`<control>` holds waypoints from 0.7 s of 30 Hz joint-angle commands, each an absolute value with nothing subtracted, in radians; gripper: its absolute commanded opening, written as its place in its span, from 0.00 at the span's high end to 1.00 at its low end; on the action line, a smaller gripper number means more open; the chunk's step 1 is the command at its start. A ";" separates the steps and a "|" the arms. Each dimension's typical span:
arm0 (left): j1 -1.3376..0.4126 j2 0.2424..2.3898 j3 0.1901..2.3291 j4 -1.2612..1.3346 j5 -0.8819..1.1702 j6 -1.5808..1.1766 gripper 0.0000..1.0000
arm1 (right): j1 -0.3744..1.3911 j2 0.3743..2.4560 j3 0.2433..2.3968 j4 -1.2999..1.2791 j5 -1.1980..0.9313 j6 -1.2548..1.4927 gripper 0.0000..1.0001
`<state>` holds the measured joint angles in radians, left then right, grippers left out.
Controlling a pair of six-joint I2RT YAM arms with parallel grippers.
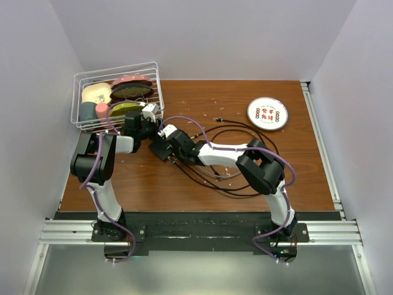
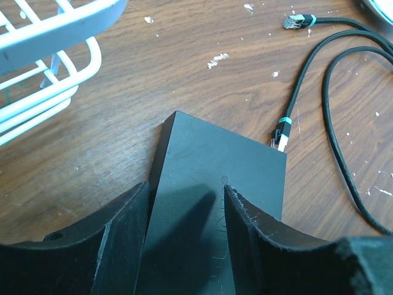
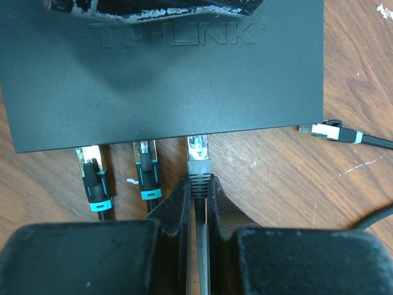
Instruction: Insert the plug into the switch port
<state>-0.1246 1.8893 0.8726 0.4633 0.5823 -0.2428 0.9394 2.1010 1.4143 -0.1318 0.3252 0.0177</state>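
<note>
Right wrist view: the plug is pinched by the right tool at the mouth of the port on the switch. It should be pushed straight and level until seated. Of the left tool, the state cannot be told.

Matt black plastic switch; scuffed wood-grain table; white-coated wire basket

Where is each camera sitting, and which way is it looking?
Top camera: high behind the arms, looking down on the table; both arms show.
Left wrist camera: on the left arm, looking past the left gripper at the black box and white basket.
Right wrist camera: on the right arm, looking past the right gripper, shut on the plug, at the box's port edge.
Shared: both wrist cameras see the black box.
</note>
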 commanded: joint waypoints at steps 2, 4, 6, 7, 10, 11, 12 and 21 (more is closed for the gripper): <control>-0.120 1.937 0.839 0.256 0.666 -0.382 0.47 | 0.931 2.152 1.428 -0.061 0.325 0.052 1.00; -0.120 1.942 0.841 0.253 0.673 -0.380 0.48 | 0.931 2.146 1.420 -0.052 0.318 0.052 1.00; -0.120 1.947 0.842 0.245 0.681 -0.380 0.51 | 0.931 2.143 1.404 -0.029 0.313 0.057 1.00; -0.120 1.948 0.841 0.242 0.687 -0.379 0.51 | 0.931 2.135 1.396 -0.022 0.311 0.055 1.00; -0.120 1.953 0.842 0.232 0.696 -0.377 0.52 | 0.931 2.126 1.370 -0.005 0.295 0.063 1.00; -0.120 1.954 0.842 0.227 0.698 -0.377 0.53 | 0.931 2.126 1.367 0.023 0.295 0.063 1.00; -0.120 1.957 0.842 0.224 0.701 -0.374 0.53 | 0.931 2.126 1.365 0.029 0.296 0.063 1.00; -0.123 1.968 0.833 0.199 0.722 -0.368 0.62 | 0.930 2.117 1.368 0.100 0.324 0.084 1.00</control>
<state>-0.1242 1.9091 0.8860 0.4591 0.5953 -0.2169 0.9398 2.0876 1.3773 -0.0795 0.3317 0.0475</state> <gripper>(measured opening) 0.475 0.070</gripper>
